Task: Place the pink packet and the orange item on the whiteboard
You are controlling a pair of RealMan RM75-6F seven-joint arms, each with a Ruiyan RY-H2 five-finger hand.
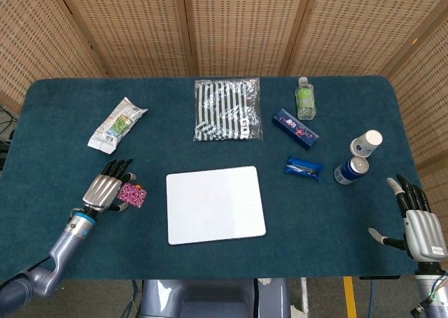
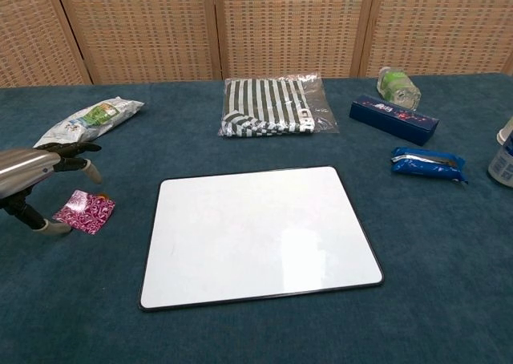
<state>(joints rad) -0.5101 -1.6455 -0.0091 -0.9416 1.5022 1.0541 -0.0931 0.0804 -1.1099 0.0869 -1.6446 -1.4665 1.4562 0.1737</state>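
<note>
No writing can be read on any of the wrappers or boxes; the print is too small in both views.

The pink packet (image 2: pixel 84 212) lies flat on the blue surface (image 1: pixel 210 262), just at 9 o'clock of the whiteboard (image 1: pixel 215 204). It is roughly square, turned slightly, with one edge facing the whiteboard; its long axis cannot be told. A small orange item (image 2: pixel 103 196) peeps out at its far edge, touching it. The whiteboard lies flat near the middle of the surface, its long side running from 9 to 3 o'clock, with nothing on it.

The left hand (image 1: pixel 102 192) hovers beside the packet on its 9 o'clock side, fingers (image 2: pixel 76 149) apart and reaching forward above it, thumb down near the cloth; it holds nothing. The right hand (image 1: pixel 420 227) hovers at the 4 o'clock corner of the surface, fingers spread and empty.

At 12 o'clock of the whiteboard lies a striped cloth in a clear bag (image 1: pixel 227 110). A white and green snack bag (image 1: pixel 116 124) lies at 10 o'clock. Toward 2 o'clock are a small bottle (image 1: pixel 305 99), a dark blue box (image 1: pixel 295 129), a blue wrapper (image 1: pixel 304 168) and two cups (image 1: pixel 358 156).
</note>
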